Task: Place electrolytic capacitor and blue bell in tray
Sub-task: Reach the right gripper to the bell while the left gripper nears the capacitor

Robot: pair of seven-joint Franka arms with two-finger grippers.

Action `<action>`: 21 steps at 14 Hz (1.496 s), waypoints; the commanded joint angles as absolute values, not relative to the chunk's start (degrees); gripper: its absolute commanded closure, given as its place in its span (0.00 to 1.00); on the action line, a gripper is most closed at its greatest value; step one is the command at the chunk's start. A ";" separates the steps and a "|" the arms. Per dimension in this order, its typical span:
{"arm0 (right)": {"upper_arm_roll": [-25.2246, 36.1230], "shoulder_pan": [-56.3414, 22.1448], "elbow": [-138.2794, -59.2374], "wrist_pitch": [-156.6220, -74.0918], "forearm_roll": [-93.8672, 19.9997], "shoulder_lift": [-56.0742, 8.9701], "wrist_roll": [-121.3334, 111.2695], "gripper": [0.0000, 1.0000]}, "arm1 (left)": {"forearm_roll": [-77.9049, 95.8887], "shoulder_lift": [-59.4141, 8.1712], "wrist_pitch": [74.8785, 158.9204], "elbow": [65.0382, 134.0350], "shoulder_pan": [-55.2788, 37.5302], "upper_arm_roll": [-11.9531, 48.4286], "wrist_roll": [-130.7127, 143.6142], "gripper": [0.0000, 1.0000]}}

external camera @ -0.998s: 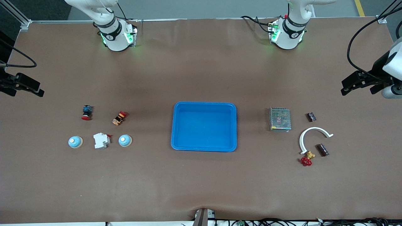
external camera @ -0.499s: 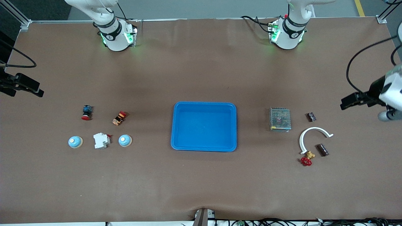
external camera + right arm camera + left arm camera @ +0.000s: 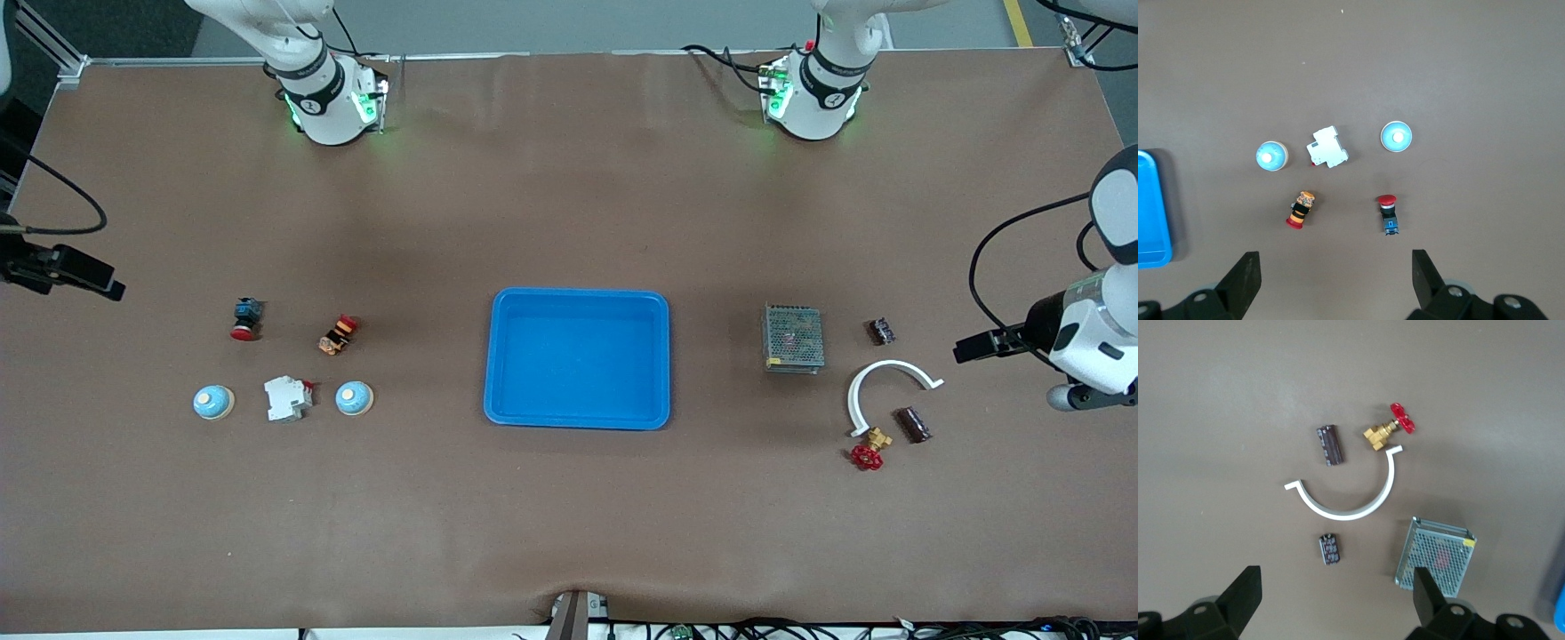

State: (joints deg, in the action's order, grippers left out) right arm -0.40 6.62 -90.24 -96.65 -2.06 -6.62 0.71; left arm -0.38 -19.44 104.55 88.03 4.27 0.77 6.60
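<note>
Brown surface (image 3: 569,204) seen from above; both arm bases stand along its upper edge, and grey floor shows past that edge.

Toward the right arm's end: the right tool (image 3: 67,267) waits over the surface's edge, fingers (image 3: 1245,280) spread wide and holding nothing. Below it lie two blue bells, bell A (image 3: 213,402) (image 3: 1396,136) and bell B (image 3: 354,398) (image 3: 1271,156), with a white breaker (image 3: 287,397) (image 3: 1327,147) between them. A red-capped button (image 3: 244,318) (image 3: 1388,213) and an orange-and-black switch (image 3: 338,334) (image 3: 1300,209) lie farther from the front camera than the bells.

Centre: the tray (image 3: 578,307) (image 3: 1151,253), flat on the surface, nothing in it.

Toward the left arm's end: a mesh box (image 3: 792,337) (image 3: 1435,556); its contents cannot be made out through the mesh. Beside it lies a small capacitor (image 3: 881,332) (image 3: 1329,549), then a white arc (image 3: 889,384) (image 3: 1351,497). A larger capacitor (image 3: 914,424) (image 3: 1329,445) and a brass valve (image 3: 871,449) (image 3: 1390,432) with a red handwheel lie nearer the front camera, the valve just at one end of the arc. Both capacitors are well apart from the tray. The left tool (image 3: 982,345) hangs over the surface near the small capacitor, fingers (image 3: 1245,597) spread and holding nothing.
</note>
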 commanded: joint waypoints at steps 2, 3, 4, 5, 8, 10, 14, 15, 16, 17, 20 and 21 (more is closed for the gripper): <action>-0.97 7.73 -100.95 -109.38 0.34 -6.42 0.44 0.00 | 0.09 -23.98 109.84 86.66 5.36 0.88 6.15 0.00; -0.97 7.65 -103.25 -112.29 1.13 -6.59 0.61 0.00 | 0.09 -25.21 111.52 86.57 5.71 0.88 6.41 0.00; -1.05 8.26 -104.75 -115.54 1.23 -7.46 0.53 0.00 | 0.26 -26.27 113.10 86.57 5.80 0.88 6.76 0.00; -1.05 9.39 -104.77 -117.66 2.10 -10.34 -1.30 0.00 | 0.35 -27.15 114.16 86.57 5.97 0.79 7.12 0.00; -1.05 11.07 -104.68 -123.91 2.55 -17.47 -2.55 0.00 | 0.79 -29.70 116.62 86.49 7.38 0.88 8.52 0.00; -1.05 11.95 -104.85 -127.33 2.55 -20.29 -2.81 0.00 | 0.79 -32.42 118.91 86.05 7.29 0.88 10.88 0.00; -1.14 13.36 -104.77 -132.44 2.46 -25.65 -2.99 0.00 | 0.79 -37.87 119.53 83.59 6.68 0.97 16.85 0.00; -1.14 13.71 -104.68 -133.58 2.46 -27.06 -3.08 0.00 | 0.62 -39.10 120.58 83.24 6.59 0.97 18.18 0.00; -1.14 13.80 -104.68 -134.81 2.46 -28.29 -3.16 0.00 | 0.62 -39.81 121.46 83.23 6.59 1.05 18.54 0.00; -1.14 13.80 -104.68 -135.96 2.46 -29.26 -3.16 0.00 | 0.62 -40.51 121.99 83.23 6.59 1.05 18.54 0.00; -1.06 13.80 -104.50 -139.21 2.46 -32.25 -3.16 0.00 | 0.26 -42.09 124.18 83.23 6.68 1.05 17.58 0.00; -1.05 13.80 -104.41 -139.74 2.55 -33.04 -3.16 0.00 | 0.18 -42.45 124.89 83.23 6.59 1.05 17.58 0.00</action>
State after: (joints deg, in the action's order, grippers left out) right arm -0.13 12.67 -105.55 -138.88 1.45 -31.42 -2.87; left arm -0.38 -41.25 123.87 84.71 6.77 1.21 18.05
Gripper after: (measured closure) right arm 0.000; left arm 0.000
